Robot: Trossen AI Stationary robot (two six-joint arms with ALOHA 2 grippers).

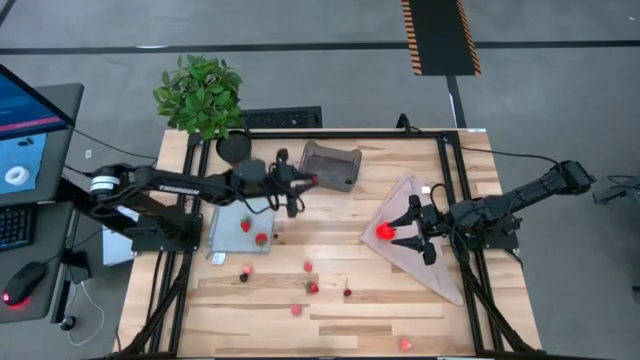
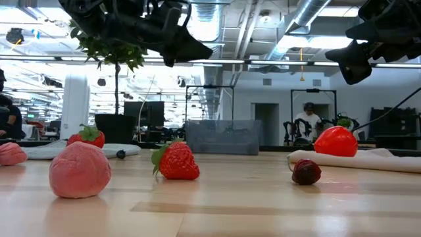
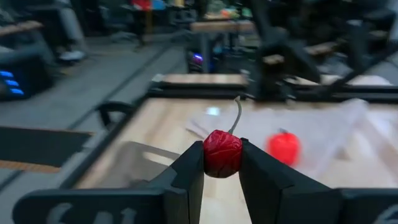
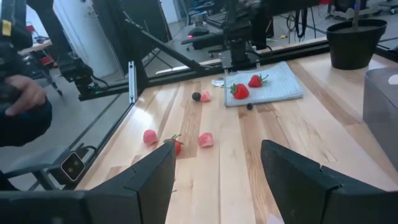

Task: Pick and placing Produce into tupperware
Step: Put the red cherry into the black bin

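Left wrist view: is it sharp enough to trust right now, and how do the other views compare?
Left wrist view: the red cherry between the left gripper fingers is sharp, while the table and room behind smear with blur. Low view: near fruit is clear and the grippers overhead are dark silhouettes against bright ceiling lights. High view: evenly lit, no glare. Right wrist view: the fingers look soft.

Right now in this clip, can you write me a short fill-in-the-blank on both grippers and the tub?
1. The left gripper is shut on a small dark red ____.
2. The right gripper has its fingers ____.
3. The grey tupperware stands closest to the ____ gripper.
Missing words: cherry; open; left
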